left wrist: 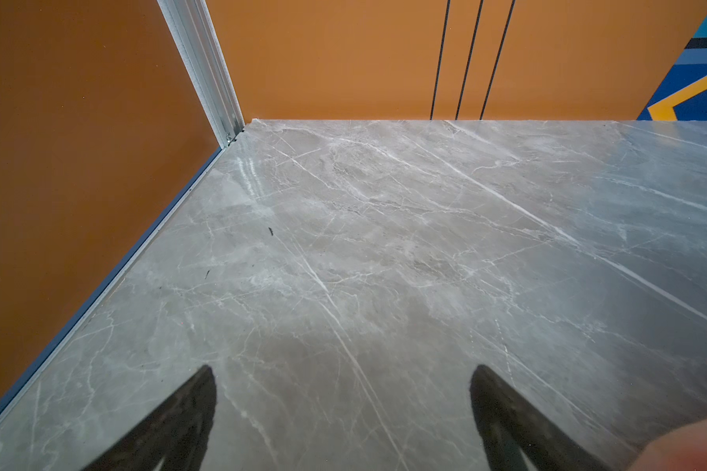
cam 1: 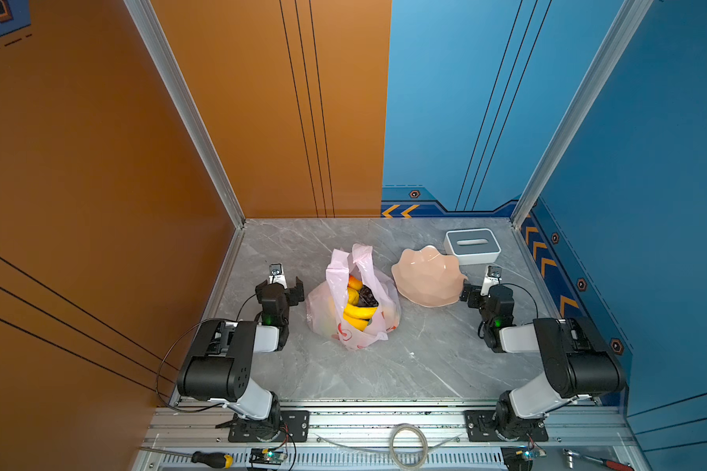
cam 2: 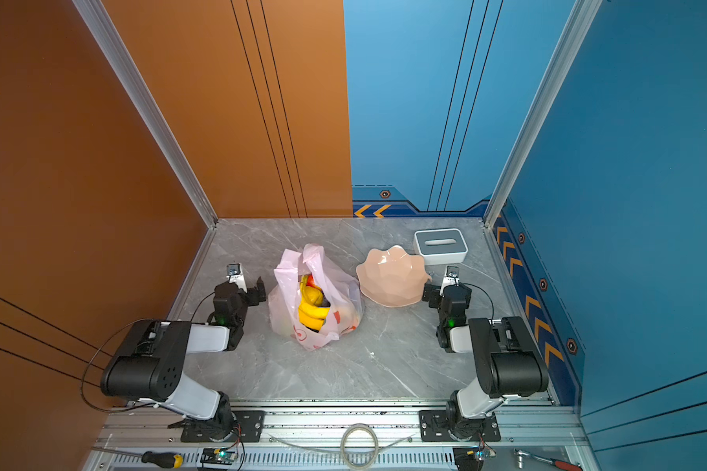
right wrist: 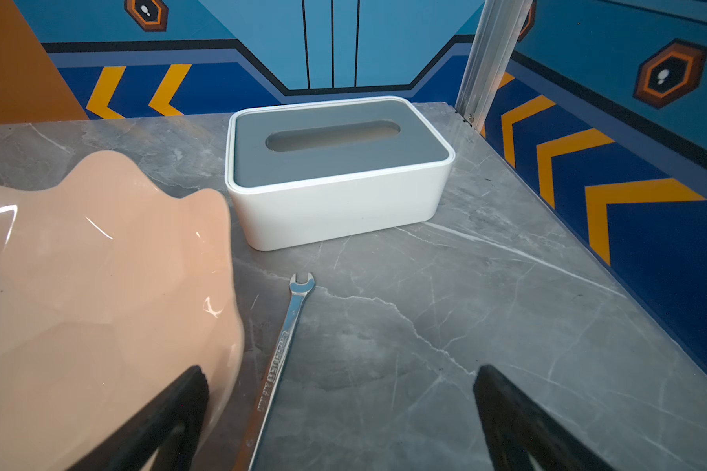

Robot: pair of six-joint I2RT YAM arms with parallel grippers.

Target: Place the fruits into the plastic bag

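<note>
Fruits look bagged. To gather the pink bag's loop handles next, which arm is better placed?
Probably left. The left gripper is open, close beside the pale-pink translucent plastic bag; the right gripper, also open, sits by the peach scalloped bowl, which stands between it and the bag.

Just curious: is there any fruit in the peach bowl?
No, the peach bowl is bare inside; the fruits sit in the plastic bag.

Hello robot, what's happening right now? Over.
Left gripper open, right gripper open, both empty. Fruits inside plastic bag; bowl empty. Wrench on table by right gripper.
</note>
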